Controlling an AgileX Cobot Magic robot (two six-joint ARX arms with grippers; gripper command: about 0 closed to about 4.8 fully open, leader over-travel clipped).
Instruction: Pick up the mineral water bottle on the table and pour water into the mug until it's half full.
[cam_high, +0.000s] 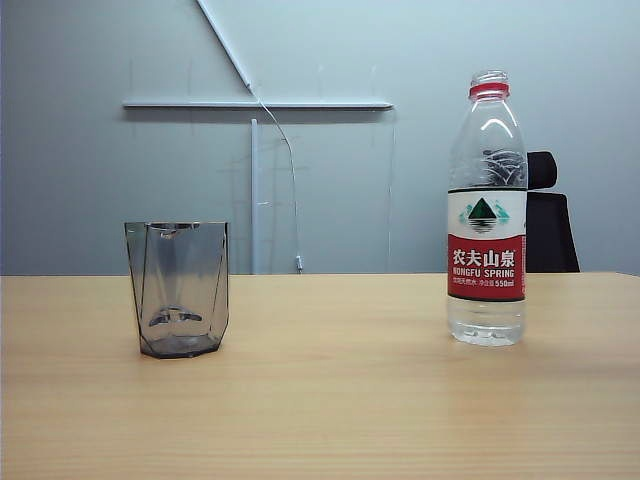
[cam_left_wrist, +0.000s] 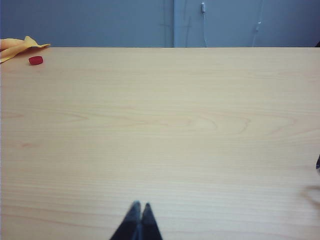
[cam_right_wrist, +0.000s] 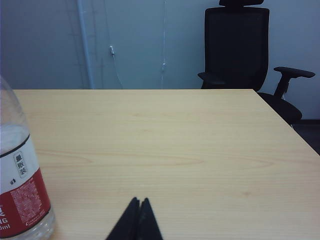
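The mineral water bottle (cam_high: 486, 215) stands upright and uncapped on the right of the table (cam_high: 330, 400), holding water (cam_high: 486, 322) to just above its label; its label side (cam_right_wrist: 20, 195) also shows in the right wrist view. The smoky-grey mug (cam_high: 178, 288) stands on the left, well apart from the bottle. Neither arm appears in the exterior view. My right gripper (cam_right_wrist: 140, 200) is shut and empty, low over the wood beside the bottle. My left gripper (cam_left_wrist: 141, 204) is shut and empty over bare table; only a sliver of the mug is in its view.
A red bottle cap (cam_left_wrist: 35, 60) lies near an orange cloth (cam_left_wrist: 17, 46) at a far corner of the table. A black office chair (cam_right_wrist: 240, 47) stands beyond the table's far edge. A white pole and cable (cam_high: 256, 190) run along the grey wall.
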